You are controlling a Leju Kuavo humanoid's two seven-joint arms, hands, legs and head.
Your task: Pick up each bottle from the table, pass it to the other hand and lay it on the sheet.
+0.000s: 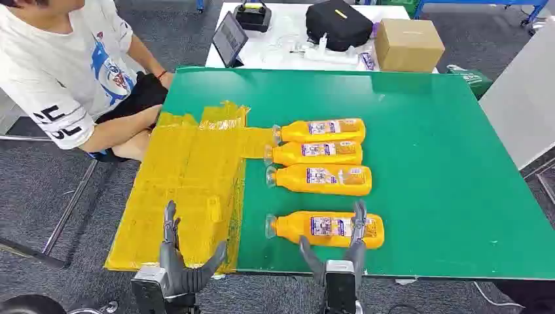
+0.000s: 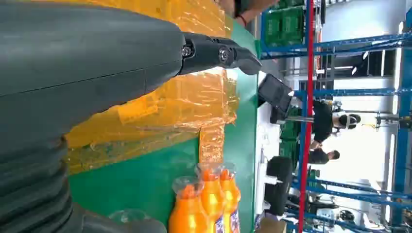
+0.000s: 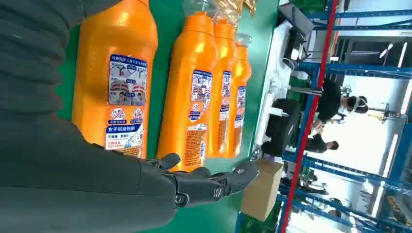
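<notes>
Right hand point(image 1: 345, 252) spread wide, holding nothing, over the nearest orange plastic bottle point(image 1: 325, 228) lying on the green bench point(image 1: 445, 163), apparently lining up a grasp; left hand point(image 1: 178, 258) open, empty, waiting above the crinkled yellow plastic sheet point(image 1: 186, 176) beside that bottle.

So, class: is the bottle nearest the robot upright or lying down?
Lying down: the nearest bottle rests on its side on the green table, cap toward the yellow sheet.

Both hands, left hand point(image 1: 175, 258) & right hand point(image 1: 340, 261): dark grey fingers, thick grey thumbs. Silver-grey wrist blocks. Wrist views: ribbed grey cover, small screws at finger pivots.
</notes>
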